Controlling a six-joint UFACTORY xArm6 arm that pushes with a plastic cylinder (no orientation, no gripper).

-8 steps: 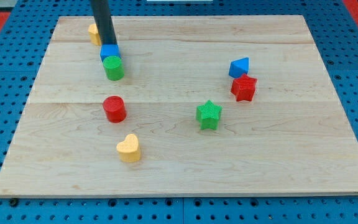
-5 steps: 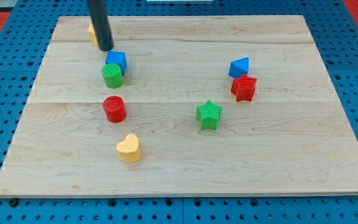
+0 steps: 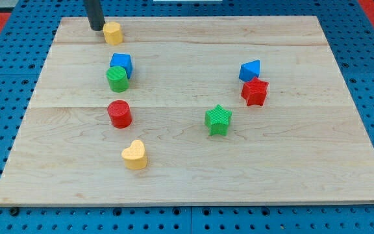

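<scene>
Nearest the view's bottom, a yellow heart block (image 3: 134, 155) lies left of centre on the wooden table (image 3: 304, 175). Beyond it stands a red cylinder (image 3: 119, 114), and to its right, near the middle, a green star block (image 3: 218, 119). Farther back on the right, a red star block (image 3: 254, 91) touches a blue block (image 3: 250, 69) of wedge-like shape just behind it. On the left at about the same depth, a green cylinder (image 3: 117, 78) sits against a blue cube (image 3: 121, 64) behind it. At the view's top left, a small yellow block (image 3: 112, 32), its shape hard to make out, sits near the far edge. My tip (image 3: 96, 28) rests just left of that yellow block, close beside or touching it; I cannot tell which. The arm carries no jaws, only the dark rod, which holds nothing.
</scene>
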